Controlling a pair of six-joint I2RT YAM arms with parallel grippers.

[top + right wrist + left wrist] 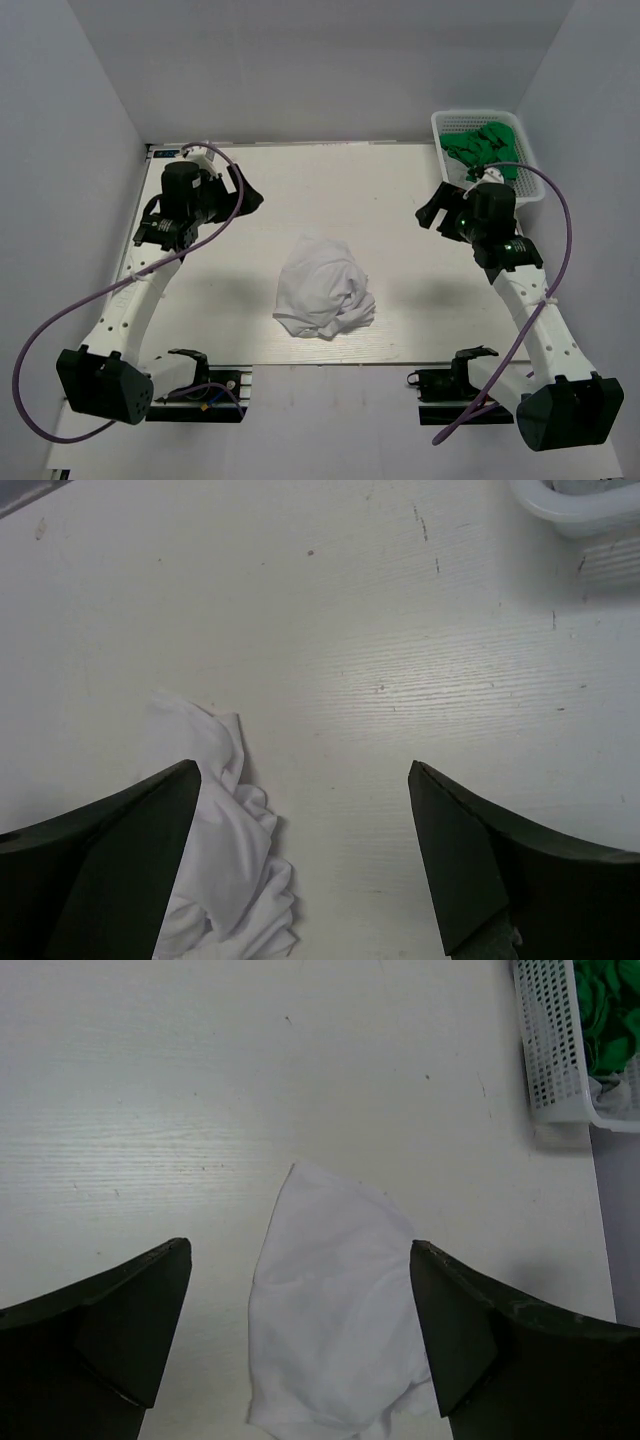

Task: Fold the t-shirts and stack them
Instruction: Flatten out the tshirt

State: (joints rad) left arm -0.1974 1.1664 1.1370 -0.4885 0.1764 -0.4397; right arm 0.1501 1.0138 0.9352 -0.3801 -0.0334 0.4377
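A white t-shirt (322,288) lies crumpled in a heap at the middle of the table. It also shows in the left wrist view (335,1320) and the right wrist view (222,850). Bright green t-shirts (485,150) lie bunched in the basket at the back right. My left gripper (248,193) is open and empty, held above the table to the left of the white heap. My right gripper (432,213) is open and empty, held above the table to the right of the heap, in front of the basket.
A white plastic mesh basket (446,125) stands at the table's back right corner; its wall shows in the left wrist view (552,1050). Purple cables loop beside both arms. Grey walls enclose the table on three sides.
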